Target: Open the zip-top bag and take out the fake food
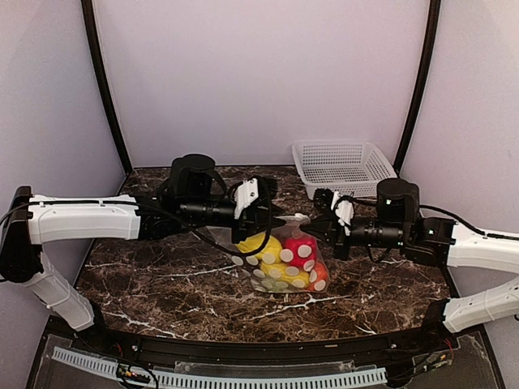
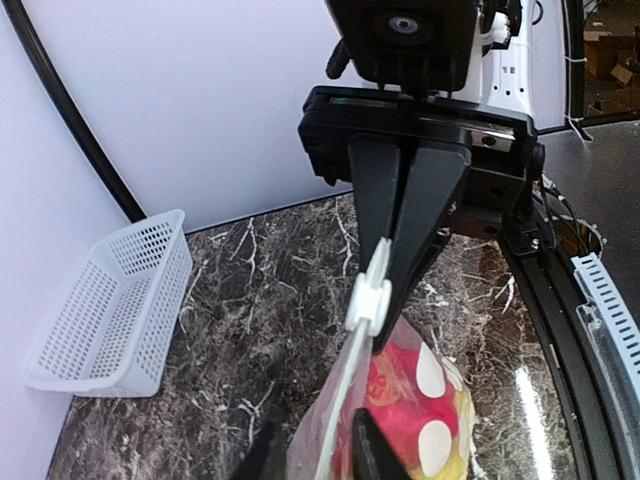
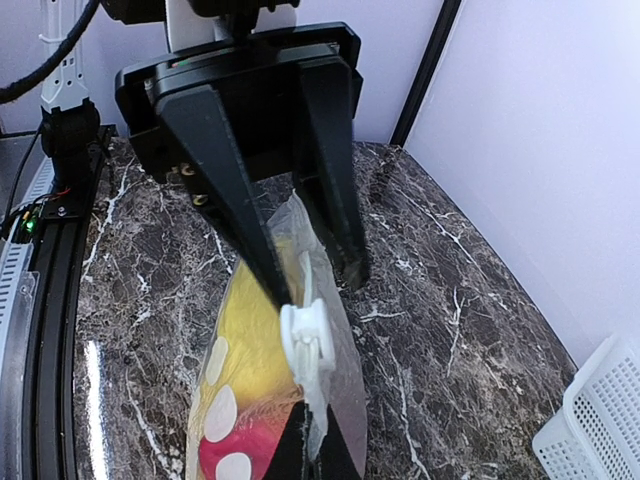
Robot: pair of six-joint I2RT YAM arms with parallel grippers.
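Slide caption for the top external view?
Right gripper pinches the zip-top bag, left gripper open around its top, fake food inside.

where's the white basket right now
In the top view the white basket sits at the far right corner of the table by the back wall, just behind the right gripper, which pinches the zip-top bag.

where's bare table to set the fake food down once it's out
Bare marble table lies front left, between the left arm and the near rail, and front right, between the zip-top bag and the right arm. The white basket fills the back right corner. Mid-table is crowded: left gripper and right gripper meet at the bag.
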